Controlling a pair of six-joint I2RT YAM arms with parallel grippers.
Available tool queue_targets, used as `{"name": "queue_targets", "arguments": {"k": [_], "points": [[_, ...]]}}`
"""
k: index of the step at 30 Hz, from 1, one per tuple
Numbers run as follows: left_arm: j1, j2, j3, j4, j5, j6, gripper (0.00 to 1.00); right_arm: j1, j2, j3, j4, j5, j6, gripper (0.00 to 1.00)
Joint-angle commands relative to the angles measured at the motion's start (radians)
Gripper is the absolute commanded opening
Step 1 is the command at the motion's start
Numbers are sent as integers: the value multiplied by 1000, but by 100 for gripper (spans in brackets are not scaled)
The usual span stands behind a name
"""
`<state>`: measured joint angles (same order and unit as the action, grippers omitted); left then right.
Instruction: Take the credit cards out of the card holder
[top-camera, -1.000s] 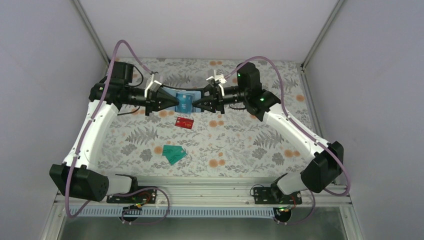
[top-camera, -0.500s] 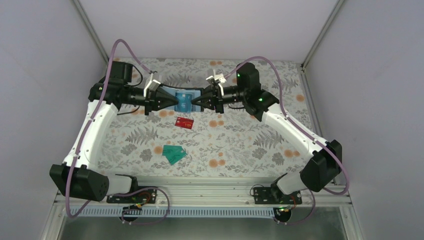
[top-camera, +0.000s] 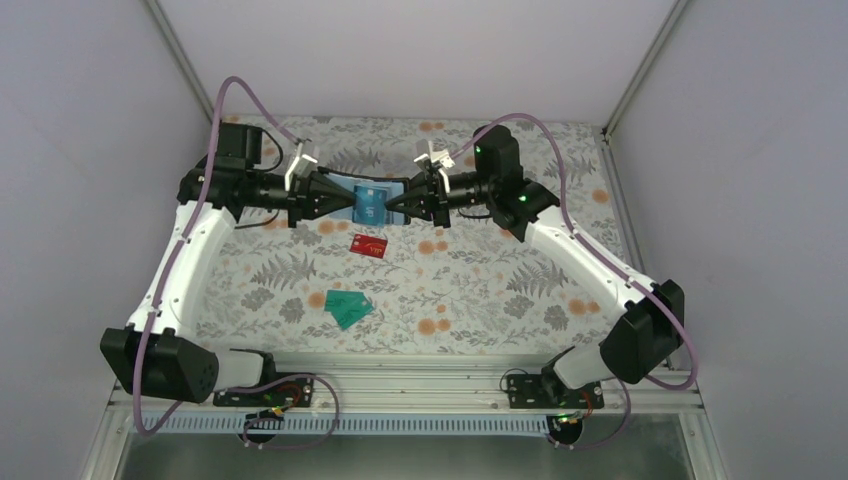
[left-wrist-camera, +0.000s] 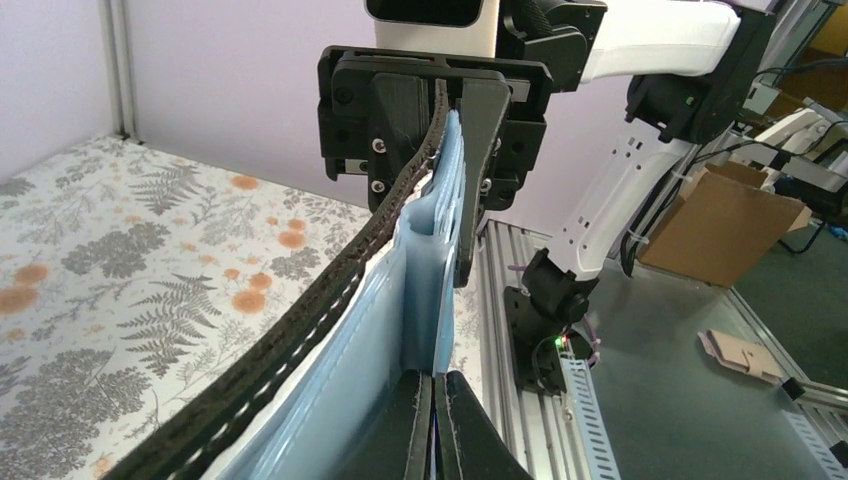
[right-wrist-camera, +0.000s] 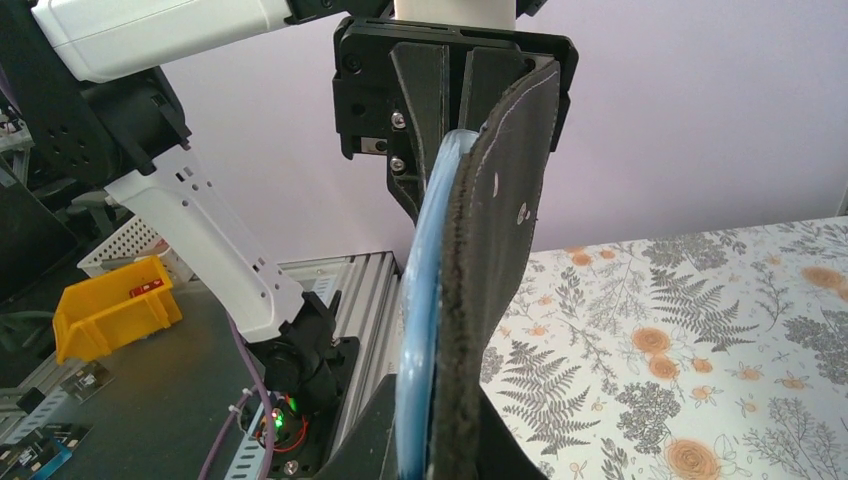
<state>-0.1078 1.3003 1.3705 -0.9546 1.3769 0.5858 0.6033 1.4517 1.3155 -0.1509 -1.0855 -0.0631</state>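
Two hands grip the card holder (right-wrist-camera: 492, 262) from opposite ends, stretching it open between them above the far part of the flowered desk (top-camera: 500, 290). The left hand (top-camera: 350, 200) has its fingers (left-wrist-camera: 412, 432) pressed together on a pale blue inner flap of the holder. The right hand (top-camera: 394, 206) is clamped on the other end, with the black stitched edge running in between its fingers. A blue card (top-camera: 368, 201) shows on the holder's open inner face. One red card (top-camera: 369, 245) lies flat on the desk just in front of the holder. Nearer the arm bases, two green cards (top-camera: 348, 308) lie overlapping, well apart from both hands.
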Motion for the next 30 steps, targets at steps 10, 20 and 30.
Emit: {"name": "queue_targets", "arguments": {"k": [10, 20, 30], "points": [[-31, -11, -54, 140, -60, -100, 6, 30, 10, 52, -6, -94, -48, 4], [-56, -6, -45, 79, -12, -33, 8, 29, 28, 39, 56, -26, 6, 4], [-6, -30, -35, 63, -3, -20, 3, 1, -31, -29, 73, 14, 31, 30]]}}
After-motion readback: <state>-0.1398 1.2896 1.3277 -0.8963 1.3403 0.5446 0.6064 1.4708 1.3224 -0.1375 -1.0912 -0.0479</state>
